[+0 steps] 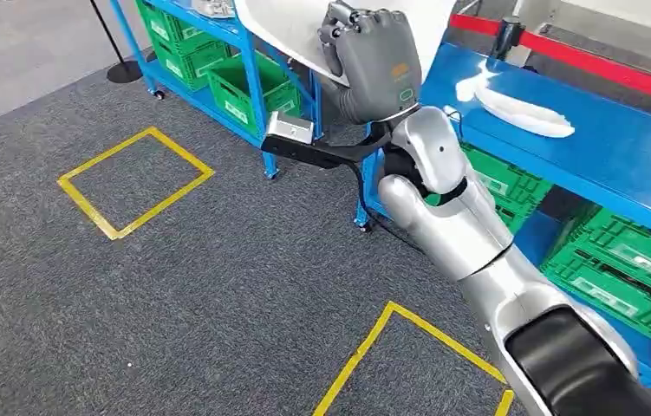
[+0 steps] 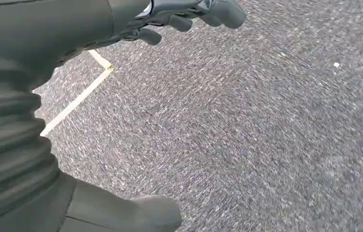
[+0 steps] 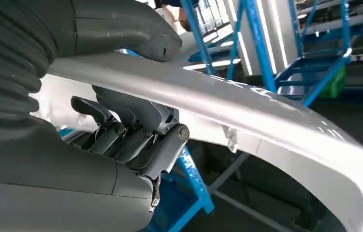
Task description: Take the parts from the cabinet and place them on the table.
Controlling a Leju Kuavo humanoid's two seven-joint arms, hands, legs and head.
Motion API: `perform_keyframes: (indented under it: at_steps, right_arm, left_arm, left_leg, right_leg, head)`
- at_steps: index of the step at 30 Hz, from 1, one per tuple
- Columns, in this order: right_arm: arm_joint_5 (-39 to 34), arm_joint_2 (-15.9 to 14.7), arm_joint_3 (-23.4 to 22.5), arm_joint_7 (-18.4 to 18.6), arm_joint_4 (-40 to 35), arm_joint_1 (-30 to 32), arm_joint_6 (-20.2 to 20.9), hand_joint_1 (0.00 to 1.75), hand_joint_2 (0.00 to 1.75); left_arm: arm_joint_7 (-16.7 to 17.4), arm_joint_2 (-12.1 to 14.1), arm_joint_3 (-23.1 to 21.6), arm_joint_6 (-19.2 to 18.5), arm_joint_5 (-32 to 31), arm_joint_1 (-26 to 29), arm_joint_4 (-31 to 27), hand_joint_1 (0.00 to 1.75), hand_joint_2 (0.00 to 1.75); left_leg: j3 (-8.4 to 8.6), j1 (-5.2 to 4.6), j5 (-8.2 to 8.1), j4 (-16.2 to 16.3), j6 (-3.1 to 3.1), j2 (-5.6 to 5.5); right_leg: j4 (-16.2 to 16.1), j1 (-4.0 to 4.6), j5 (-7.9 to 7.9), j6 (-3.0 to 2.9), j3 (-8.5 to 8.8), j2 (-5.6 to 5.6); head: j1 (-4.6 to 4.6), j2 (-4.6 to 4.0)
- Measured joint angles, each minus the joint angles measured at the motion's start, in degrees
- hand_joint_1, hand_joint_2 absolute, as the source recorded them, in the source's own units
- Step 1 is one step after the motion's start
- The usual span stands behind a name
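My right hand [image 1: 372,54] is raised in front of me and grips the edge of a large curved white part [image 1: 283,24] between the two blue frames. In the right wrist view the thumb lies on top of the white part [image 3: 247,104] and the dark fingers [image 3: 126,118] curl underneath it. A smaller white part [image 1: 523,111] lies on the blue table [image 1: 599,147] to the right. My left hand [image 2: 179,19] hangs over the grey carpet, its fingers apart with nothing in them.
The blue cabinet [image 1: 248,65] at the upper left holds green crates [image 1: 248,91]. More green crates [image 1: 621,260] sit under the table. Yellow tape squares [image 1: 135,182] mark the grey carpet. A red barrier [image 1: 582,56] runs behind the table.
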Motion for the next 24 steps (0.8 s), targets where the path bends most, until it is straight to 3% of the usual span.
perform_keyframes:
  at_steps: [3, 4, 5, 6, 8, 9, 10, 11, 12, 13, 14, 15, 17, 19, 21, 22, 23, 24]
  right_arm:
    - [0.6, -0.5, -0.3, -0.2, -1.4, 0.5, 1.0, 1.75, 1.75]
    - [0.6, -0.7, -0.4, -0.3, -1.8, 0.5, 1.2, 1.75, 1.75]
    - [0.4, -1.2, -0.7, -0.6, -2.0, 0.5, 1.2, 1.75, 1.75]
    - [0.2, -1.6, -1.0, -1.1, -2.1, 0.5, 1.1, 1.75, 1.75]
    - [-0.1, -3.0, -1.2, -1.5, -2.1, 1.3, 0.6, 1.75, 1.75]
    - [-0.2, -3.5, -1.3, -1.8, -2.1, 1.9, 0.3, 1.75, 1.75]
    - [-0.3, -4.0, -1.4, -2.1, -2.1, 2.6, -0.2, 1.75, 1.75]
    - [-0.3, -4.2, -1.6, -2.2, -2.1, 3.0, -0.6, 1.75, 1.75]
    - [-0.4, -4.4, -1.8, -2.2, -2.2, 3.3, -1.0, 1.75, 1.75]
    - [-0.4, -4.7, -2.0, -2.2, -2.4, 3.6, -1.5, 1.75, 1.75]
    - [-0.2, -5.2, -2.1, -2.1, -2.8, 4.0, -1.9, 1.75, 1.75]
    - [0.0, -5.6, -2.1, -1.9, -3.2, 4.5, -2.3, 1.75, 1.75]
    - [0.0, -5.6, -2.1, -1.9, -3.2, 4.5, -2.3, 1.75, 1.75]
    - [0.1, -5.7, -2.2, -1.8, -3.4, 4.8, -2.4, 1.75, 1.75]
    - [0.6, -6.4, -2.3, -1.2, -4.4, 6.3, -2.6, 1.75, 1.75]
    - [1.1, -6.9, -2.4, -0.7, -6.3, 8.0, -2.6, 1.75, 1.75]
    - [1.1, -7.0, -2.6, -0.8, -7.0, 8.5, -2.7, 1.75, 1.75]
    - [1.1, -7.6, -2.9, -0.7, -7.4, 8.9, -2.7, 1.75, 1.75]
  left_arm:
    - [-1.4, 0.0, 0.8, 0.0, 0.7, 0.0, 0.0, 0.0, 1.75]
    - [-1.9, 0.0, 0.9, -0.1, 0.8, 0.0, 0.0, 0.0, 1.75]
    - [-2.6, -0.1, 0.9, -0.3, 0.8, -0.1, 0.0, 0.0, 1.75]
    - [-3.0, -0.1, 0.9, -0.4, 0.8, -0.4, -0.1, 0.0, 1.75]
    - [-3.4, -0.2, 1.1, -0.4, 1.0, -1.0, 0.0, 0.0, 1.75]
    - [-3.4, -0.2, 1.2, -0.4, 1.1, -1.0, 0.0, 0.0, 1.75]
    - [-3.0, -0.1, 1.3, -0.4, 1.1, -0.9, 0.0, 0.0, 1.75]
    - [-2.7, -0.1, 1.3, -0.4, 0.8, -0.7, 0.0, 0.0, 1.75]
    - [-2.1, 0.0, 1.4, -0.4, 0.7, -0.6, 0.0, 0.0, 1.75]
    - [-1.6, 0.0, 1.4, -0.4, 0.4, -0.4, 0.0, 0.0, 1.75]
    - [-0.7, 0.0, 1.4, -0.4, -0.1, -0.3, 0.0, 0.0, 1.75]
    - [0.1, 0.0, 1.4, -0.4, -0.4, -0.3, 0.0, 0.0, 1.75]
    - [0.1, 0.0, 1.4, -0.4, -0.4, -0.3, 0.0, 0.0, 1.75]
    - [0.5, 0.1, 1.4, -0.3, -0.6, -0.2, 0.0, 0.0, 1.75]
    - [1.6, 0.2, 1.4, -0.3, -1.3, 0.3, 0.0, 0.0, 1.75]
    - [2.2, 0.5, 1.4, -0.4, -1.8, 1.1, 0.1, 0.0, 1.75]
    - [2.1, 0.5, 1.4, -0.4, -2.0, 1.0, 0.1, 0.0, 1.75]
    - [1.8, 0.6, 1.4, -0.7, -2.3, 0.9, 0.1, 0.0, 1.75]
  left_leg:
    - [-0.35, -0.2, 0.05, 0.2, 1.02, -2.21]
    - [-0.17, 0.13, 0.34, -0.1, 1.54, -2.85]
    - [-0.23, 0.22, 0.43, -0.1, 1.73, -3.42]
    - [-0.33, 0.25, 0.52, -0.1, 2.02, -3.98]
    - [-0.5, 0.22, 0.56, -0.1, 2.31, -5.78]
    - [-0.56, 0.19, 0.61, -0.1, 2.35, -6.65]
    - [-0.57, 0.18, 0.67, -0.1, 2.3, -7.51]
    - [-0.58, 0.18, 0.74, 0.0, 2.2, -8.34]
    - [-0.56, 0.18, 0.8, 0.0, 2.1, -9.11]
    - [-0.56, 0.19, 0.85, 0.1, 2.01, -9.84]
    - [-0.65, 0.37, 0.91, 0.1, 1.88, -10.47]
    - [-0.84, 0.1, 1.02, 0.2, 1.49, -10.87]
    - [-0.84, 0.1, 1.02, 0.2, 1.49, -10.87]
    - [-0.9, 0.18, 1.08, 0.2, 1.34, -11.35]
    - [-1.16, 0.6, 1.44, -0.2, 0.63, -12.48]
    - [-2.02, 0.19, 1.01, 0.7, 0.05, -9.87]
    - [-3.32, -0.07, -0.91, 3.4, -0.02, -6.76]
    - [-5.21, -0.02, -3.06, 7.4, -0.2, -5.52]
  right_leg:
    - [-0.3, 0.0, -0.13, 0.72, 0.61, -1.65]
    - [-0.1, -0.27, -0.49, 1.25, 0.53, -1.21]
    - [1.3, -0.63, -1.54, 1.65, -0.06, 2.27]
    - [4.6, -0.74, -3.6, 1.81, -1.53, 4.49]
    - [14.3, -0.73, -7.83, 2.02, -6.11, 5.81]
    - [17.6, -0.71, -8.71, 1.96, -7.85, 5.94]
    - [18.0, -0.71, -7.99, 1.83, -8.33, 6.08]
    - [15.6, -0.72, -6.15, 1.6, -7.37, 6.2]
    - [11.1, -0.73, -3.61, 1.36, -5.29, 6.48]
    - [5.3, -0.76, -0.79, 1.13, -2.43, 7.65]
    - [0.8, -0.92, 0.28, 0.89, -0.4, 10.63]
    - [0.3, -0.92, -0.37, 1.01, -0.05, 11.51]
    - [0.3, -0.92, -0.37, 1.01, -0.05, 11.51]
    - [-0.1, -0.76, -0.07, 1.03, 0.03, 11.07]
    - [0.0, -0.36, -0.1, 0.92, 0.04, 9.85]
    - [-1.1, -0.82, 0.66, -0.3, 0.85, 7.61]
    - [-1.2, -0.75, 0.69, -0.77, 0.9, 6.97]
    - [-1.2, -0.64, 0.64, -0.88, 0.89, 6.14]
  head:
    - [0.18, 0.0]
    - [0.22, 0.0]
    - [0.29, 0.0]
    - [0.46, 0.0]
    - [0.59, 0.0]
    - [0.68, 0.0]
    - [0.79, 0.0]
    - [0.81, 0.0]
    - [0.81, 0.0]
    - [0.83, 0.0]
    - [0.88, 0.0]
    - [0.7, 0.0]
    - [0.7, 0.0]
    - [0.77, 0.0]
    - [0.9, 0.0]
    - [0.92, 0.0]
    - [0.35, 0.0]
    - [0.18, 0.0]
